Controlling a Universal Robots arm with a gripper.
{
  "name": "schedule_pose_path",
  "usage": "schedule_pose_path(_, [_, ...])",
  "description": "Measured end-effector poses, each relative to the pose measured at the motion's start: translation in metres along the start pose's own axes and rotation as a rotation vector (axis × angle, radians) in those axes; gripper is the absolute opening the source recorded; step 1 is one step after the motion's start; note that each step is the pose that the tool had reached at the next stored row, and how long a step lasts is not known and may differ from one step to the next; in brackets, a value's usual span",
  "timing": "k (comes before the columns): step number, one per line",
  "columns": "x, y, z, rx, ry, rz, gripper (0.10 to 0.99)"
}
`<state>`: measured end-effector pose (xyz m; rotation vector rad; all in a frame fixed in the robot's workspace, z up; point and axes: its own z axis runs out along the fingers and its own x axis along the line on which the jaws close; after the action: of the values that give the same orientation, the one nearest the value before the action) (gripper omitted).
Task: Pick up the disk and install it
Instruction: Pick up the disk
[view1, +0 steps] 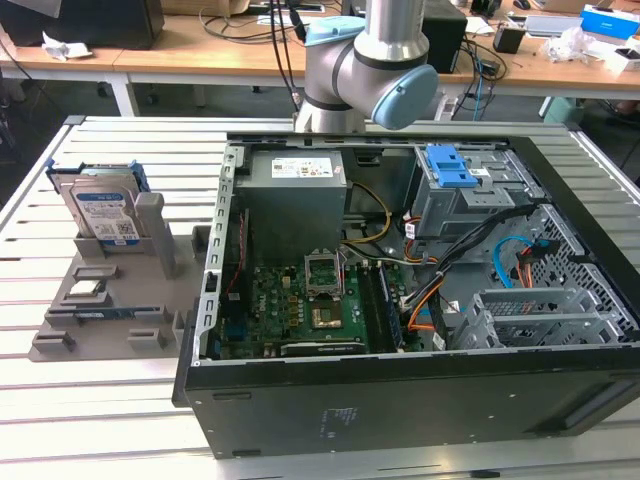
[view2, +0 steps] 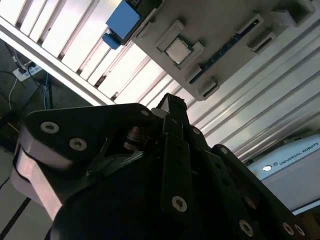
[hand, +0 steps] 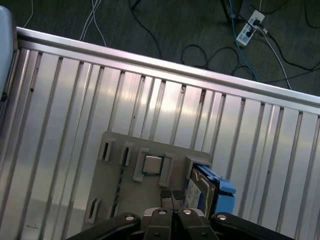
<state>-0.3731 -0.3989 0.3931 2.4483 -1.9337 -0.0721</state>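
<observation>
Silver-grey metal with a blue-and-white label and a bright blue plastic carrier frame, the disk (view1: 100, 205) stands on edge in a slot at the far end of a grey plastic fixture tray (view1: 110, 320). Its narrow top edge faces up. The tray lies on a slatted aluminium table (view1: 60, 420), at the exterior view's left of an open black computer case (view1: 400, 400). In the first wrist view the black gripper (hand: 172, 196) hangs above that tray with its fingers drawn together on nothing. The disk (hand: 202, 192) appears just beside the fingertips but well below them, by my reading.
</observation>
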Motion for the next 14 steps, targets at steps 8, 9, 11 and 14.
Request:
schedule_pose_path(8, [0.0,0.0,0.0,-0.001,0.0028,-0.012,0.102])
schedule_pose_path(9, [0.0,0.0,0.0,-0.001,0.003,0.003,0.102])
schedule_pose_path(11, [0.0,0.0,0.0,0.0,0.003,0.028,0.102])
schedule_pose_path(14, [-0.0001,0.0,0.0001,0.0,0.0023,0.07,0.102])
